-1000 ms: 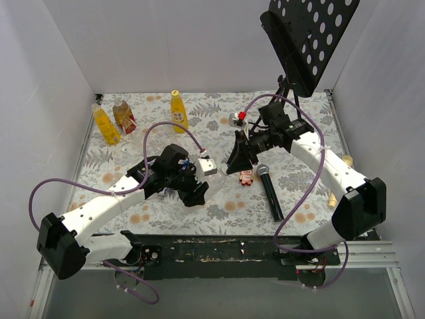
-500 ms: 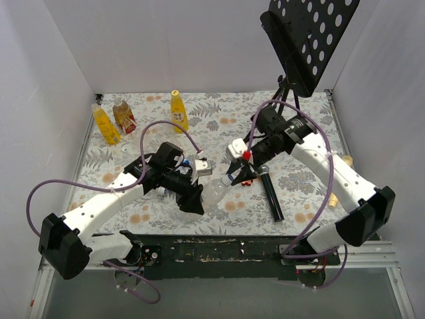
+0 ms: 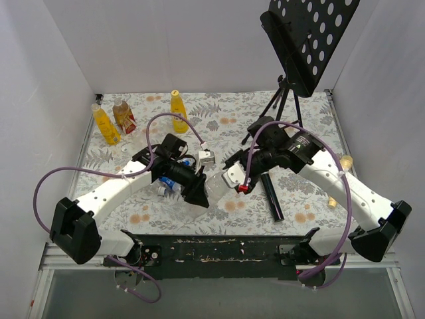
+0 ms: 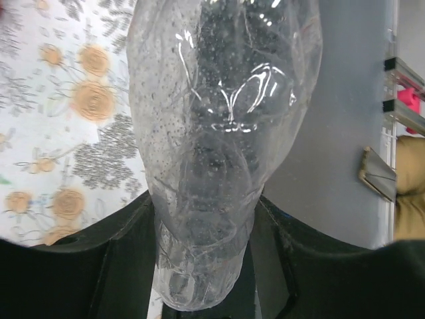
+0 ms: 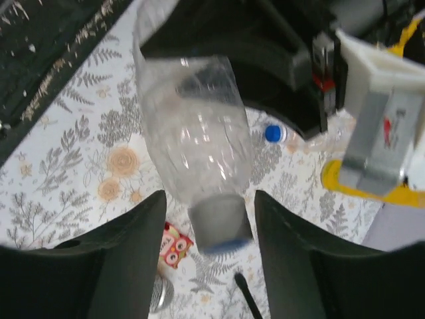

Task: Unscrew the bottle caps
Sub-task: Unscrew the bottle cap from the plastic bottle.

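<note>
A clear bottle (image 3: 214,189) hangs over the floral table, and my left gripper (image 3: 199,193) is shut on its lower body. In the left wrist view the bottle (image 4: 219,133) fills the frame, squeezed between both black fingers (image 4: 126,266). My right gripper (image 3: 230,175) is at the bottle's neck. In the right wrist view the cap (image 5: 219,229), greyish with a blue edge, sits between the open fingers (image 5: 126,252) with a gap on each side. The right gripper (image 5: 209,222) touches nothing.
Two yellow bottles (image 3: 105,126) (image 3: 178,111) and a brown bottle (image 3: 124,116) stand at the back left. Another clear bottle with a blue cap (image 5: 273,133) lies under the left arm. A black microphone (image 3: 271,196), an owl toy (image 5: 174,242) and a music stand (image 3: 305,40) are on the right.
The right gripper turned at the bottle's neck, then its jaws spread apart from the cap. The left arm shifted the bottle slightly toward the middle and kept its grip.
</note>
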`<state>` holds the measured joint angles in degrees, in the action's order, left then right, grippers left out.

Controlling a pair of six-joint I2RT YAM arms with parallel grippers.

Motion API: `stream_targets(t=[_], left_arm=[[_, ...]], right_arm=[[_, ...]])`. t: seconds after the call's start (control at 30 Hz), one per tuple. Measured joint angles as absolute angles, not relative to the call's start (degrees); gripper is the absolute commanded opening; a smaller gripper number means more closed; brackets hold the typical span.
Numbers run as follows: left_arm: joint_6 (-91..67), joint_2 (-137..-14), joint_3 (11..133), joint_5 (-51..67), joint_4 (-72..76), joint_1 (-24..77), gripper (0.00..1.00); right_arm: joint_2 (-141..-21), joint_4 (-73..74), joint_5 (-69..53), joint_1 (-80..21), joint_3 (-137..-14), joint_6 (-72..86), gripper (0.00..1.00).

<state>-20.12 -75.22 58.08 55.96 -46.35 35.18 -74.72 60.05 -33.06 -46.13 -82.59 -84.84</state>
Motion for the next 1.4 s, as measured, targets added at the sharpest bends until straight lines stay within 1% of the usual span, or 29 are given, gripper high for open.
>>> stream_targets(t=[0.07, 0.2, 0.27, 0.33, 0.4, 0.47, 0.57, 0.67, 0.77, 0.93, 1.03, 1.13, 1.23, 1.3, 1.4], left_arm=[[-21.12, -75.24, 58.54, 54.43, -44.25, 34.92, 0.0], [-22.59, -73.38, 58.13, 50.63, -41.71, 34.74, 0.0], [-23.31, -71.4, 57.3, 48.16, -40.38, 34.72, 0.0], [-23.66, -69.21, 56.45, 45.78, -39.72, 35.03, 0.0], [-23.88, -66.83, 55.59, 43.42, -38.96, 35.48, 0.0], [-23.99, -65.08, 55.11, 41.15, -38.2, 36.18, 0.0], [-24.08, -64.05, 54.61, 38.87, -37.36, 36.91, 0.0], [-24.29, -63.96, 53.98, 37.28, -36.67, 37.23, 0.0], [-24.45, -64.07, 53.82, 36.49, -36.6, 37.28, 0.0], [-24.51, -64.4, 53.82, 35.92, -35.73, 37.36, 0.0], [-24.69, -64.4, 53.82, 35.92, -35.46, 37.43, 0.0], [-24.75, -64.42, 53.82, 35.88, -35.46, 37.54, 0.0], [-24.97, -64.42, 53.82, 35.44, -35.53, 37.63, 0.0], [-24.97, -64.42, 53.82, 35.31, -35.48, 37.63, 0.0], [-24.99, -64.45, 53.82, 35.09, -35.53, 37.63, 0.0]], right_arm=[[-75.18, 57.45, -35.42, -46.92, -82.06, -77.54, 0.71], [-75.11, 53.19, -40.56, -44.99, -81.14, -62.61, 0.7], [-75.09, 51.9, -45.41, -40.47, -81.17, -55.48, 0.71], [-75.09, 50.48, -50.92, -33.21, -81.17, -46.96, 0.71], [-75.11, 47.24, -53.78, -26.33, -80.6, -36.64, 0.71], [-75.09, 43.31, -55.09, -23.03, -79.02, -26.89, 0.71], [-74.94, 37.45, -57.01, -23.07, -75.0, -13.5, 0.71], [-75.46, 34.33, -58.26, -23.77, -73.58, -4.38, 0.7], [-76.05, 32.45, -58.76, -24.56, -73.8, 0.03, 0.7], [-77.89, 32.51, -58.02, -26.76, -74.48, 2.76, 0.67], [-79.29, 32.67, -57.3, -27.88, -74.87, 3.03, 0.62], [-80.38, 32.67, -56.93, -28.42, -74.98, 3.11, 0.53], [-80.75, 32.64, -56.97, -28.67, -75.16, 3.44, 0.52], [-80.75, 32.45, -56.93, -28.82, -75.22, 3.7, 0.48], [-80.68, 32.25, -56.82, -28.95, -75.22, 3.9, 0.29]])
